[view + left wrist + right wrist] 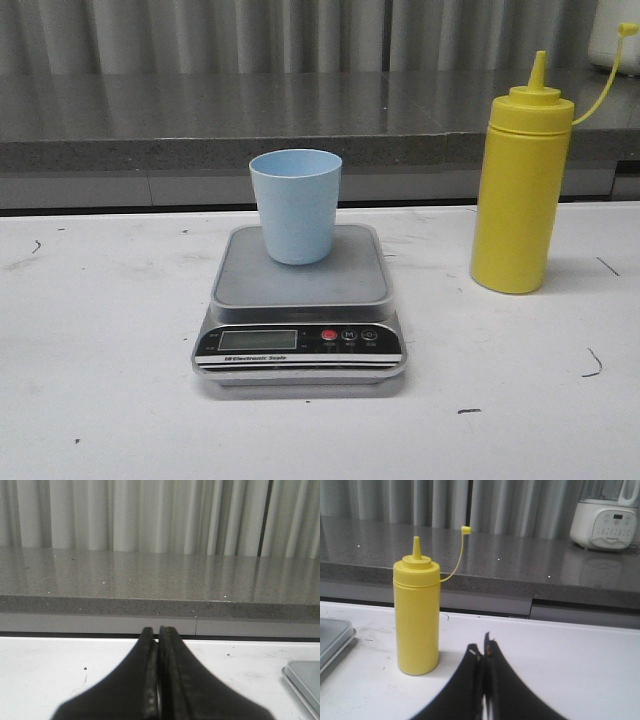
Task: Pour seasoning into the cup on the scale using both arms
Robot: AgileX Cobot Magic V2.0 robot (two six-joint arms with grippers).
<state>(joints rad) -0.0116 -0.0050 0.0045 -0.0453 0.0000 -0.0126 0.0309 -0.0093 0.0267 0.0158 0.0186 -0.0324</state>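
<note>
White surface before a grey ledge: right of the scale and its cup, the squeeze bottle stands ungrasped. Both grippers' fingers clenched empty; release the right ones wide, grasp mid-body.

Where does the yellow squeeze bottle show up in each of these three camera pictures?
Front view: the yellow bottle stands upright on the white table at the right, beside the scale, apart from it.
Left wrist view: not in it; only a corner of the scale shows.
Right wrist view: the bottle stands left of centre, beyond the shut right gripper.
Shared landmark: the grey counter ledge behind the table.
</note>
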